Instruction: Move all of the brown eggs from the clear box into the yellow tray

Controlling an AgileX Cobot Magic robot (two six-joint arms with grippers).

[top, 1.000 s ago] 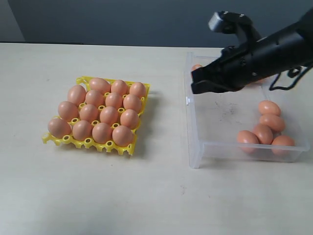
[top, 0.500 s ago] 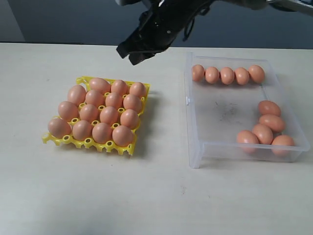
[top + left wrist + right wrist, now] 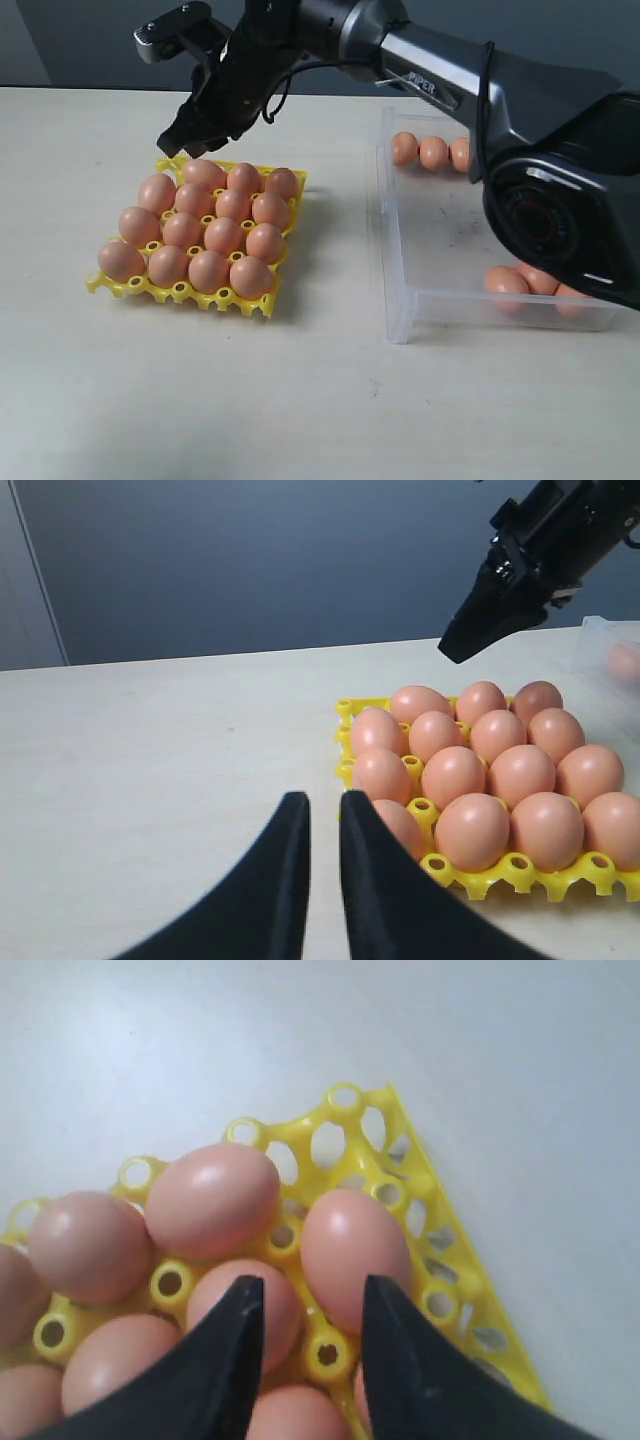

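Observation:
The yellow tray [image 3: 182,291] sits at the left, filled with brown eggs [image 3: 222,236] except for the empty cup [image 3: 170,163] at its far left corner. My right gripper [image 3: 176,140] reaches across and hovers just above that corner, open, with nothing between its fingers. In the right wrist view, my right gripper [image 3: 308,1295] frames tray eggs [image 3: 350,1245] below, with the empty corner cup [image 3: 330,1145] ahead. The clear box [image 3: 400,300] on the right holds more eggs [image 3: 432,152], partly hidden by the arm. My left gripper [image 3: 322,805] is nearly shut and empty, raised above the table.
The right arm [image 3: 450,80] stretches over the table from the right, covering part of the clear box. Bare tabletop [image 3: 300,400] lies in front of the tray and box. A dark wall runs behind the table's far edge.
My right gripper left the far left corner of the clear box and swung left across the table to the tray's far left corner. The eggs in both containers have not moved.

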